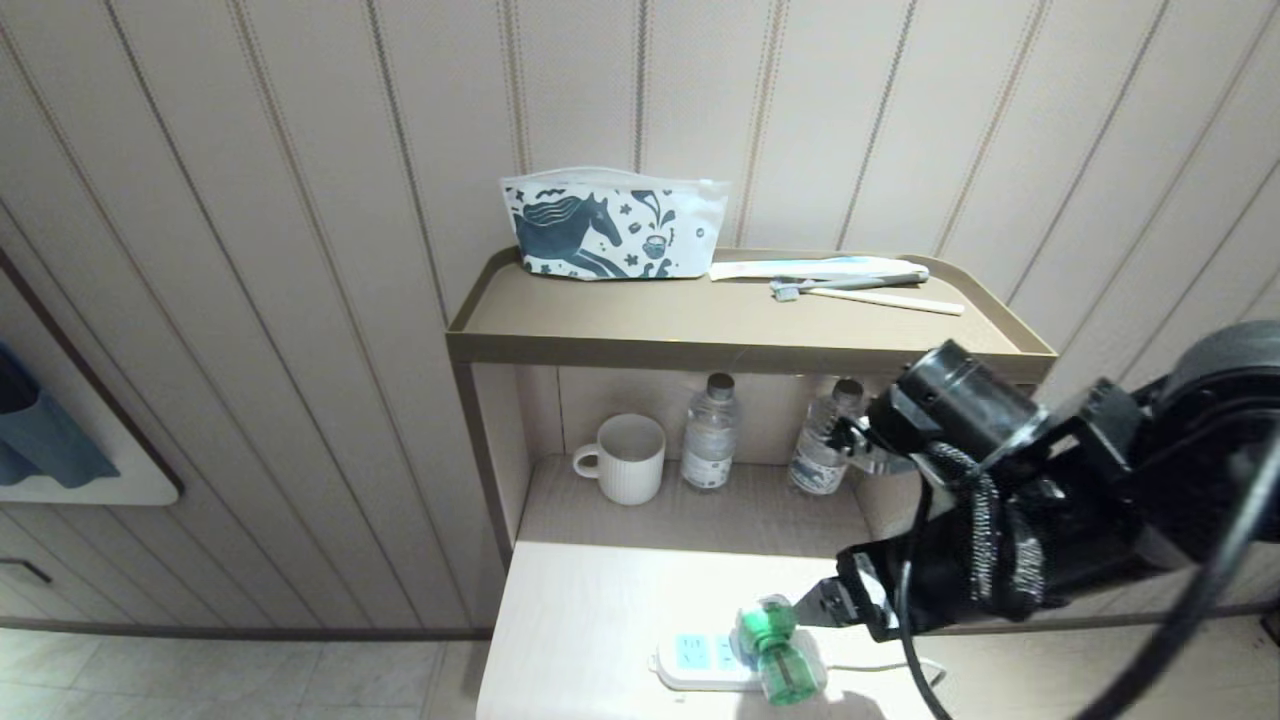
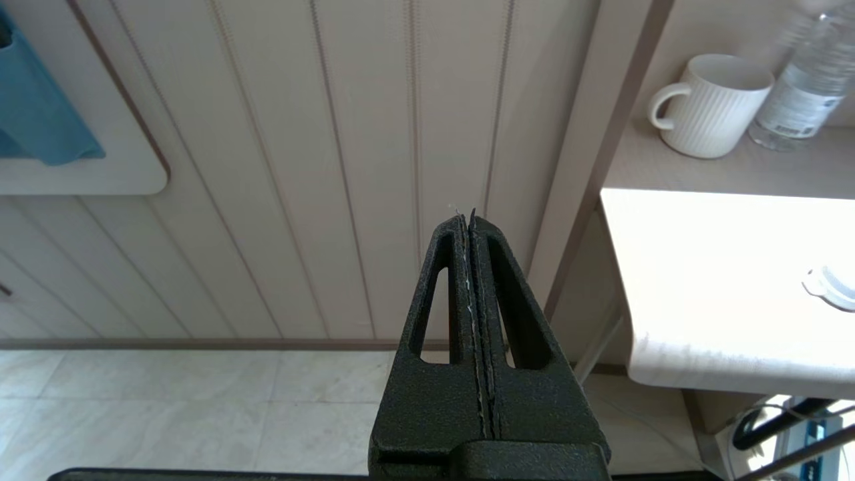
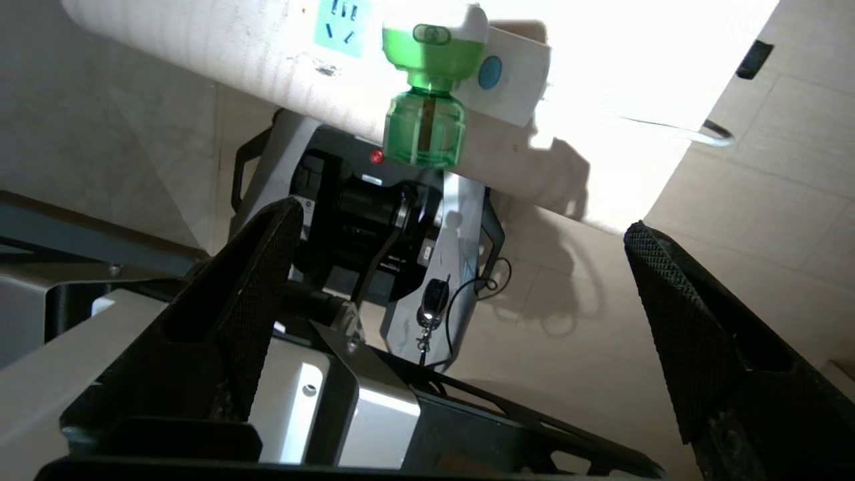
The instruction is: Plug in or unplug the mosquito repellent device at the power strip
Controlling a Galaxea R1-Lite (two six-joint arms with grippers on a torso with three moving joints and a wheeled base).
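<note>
The mosquito repellent device (image 1: 778,650), with a green head and a translucent green bottle, sits plugged into the white power strip (image 1: 695,660) at the near edge of the pale table (image 1: 590,610). My right gripper (image 1: 835,600) hovers just right of the device, apart from it. In the right wrist view the device (image 3: 427,100) and the power strip (image 3: 514,73) lie beyond my right gripper (image 3: 461,220), which stands wide open and empty. My left gripper (image 2: 467,217) is parked shut, off the table's left side over the floor.
A white mug (image 1: 625,458) and two clear water bottles (image 1: 710,432) (image 1: 825,440) stand on the recessed shelf behind the table. On the upper shelf (image 1: 700,345) are a horse-print pouch (image 1: 615,225) and toothbrushes (image 1: 860,285). The strip's thin cord (image 1: 880,665) trails right.
</note>
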